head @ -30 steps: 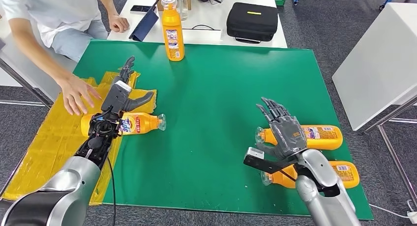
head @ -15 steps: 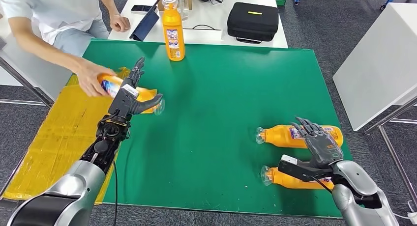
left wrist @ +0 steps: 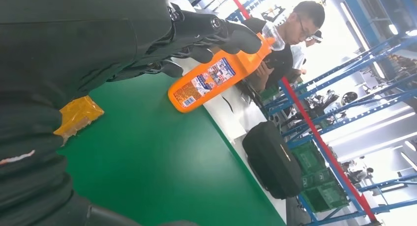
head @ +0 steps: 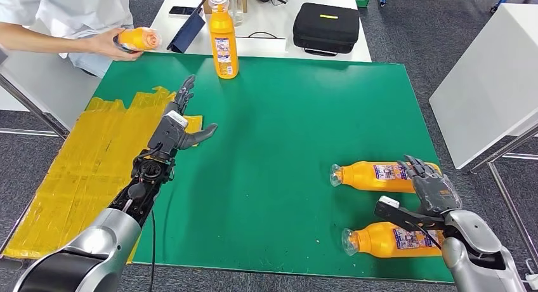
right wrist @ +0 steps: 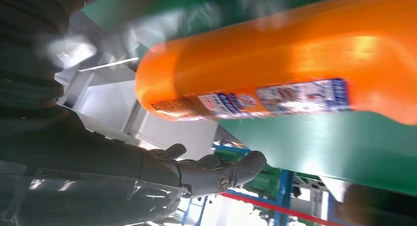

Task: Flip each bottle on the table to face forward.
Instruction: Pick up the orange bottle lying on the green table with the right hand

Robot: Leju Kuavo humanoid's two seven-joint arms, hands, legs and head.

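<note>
An orange bottle (head: 223, 37) stands upright at the far edge of the green mat (head: 279, 120); it is also in the left wrist view (left wrist: 216, 76). Two more orange bottles lie on their sides at the right: the farther one (head: 380, 176) and the nearer one (head: 393, 238), their clear caps pointing left. My right hand (head: 431, 189) hovers open over the farther bottle's base end, and the right wrist view has a bottle (right wrist: 295, 83) close by. My left hand (head: 179, 124) is open above the mat's left side, holding nothing. A person (head: 70, 19) holds another orange bottle (head: 136, 38) off the mat.
Crumpled yellow sheeting (head: 82, 159) covers the mat's left edge. A white table (head: 266, 19) behind carries a black case (head: 325, 26), a phone and a dark folder. A white panel (head: 488, 76) stands to the right. The mat's middle is bare.
The person lifted the left bottle from under my left hand and carried it to the far left. My right hand moved right and back over the lying bottles, and the near bottle shifted.
</note>
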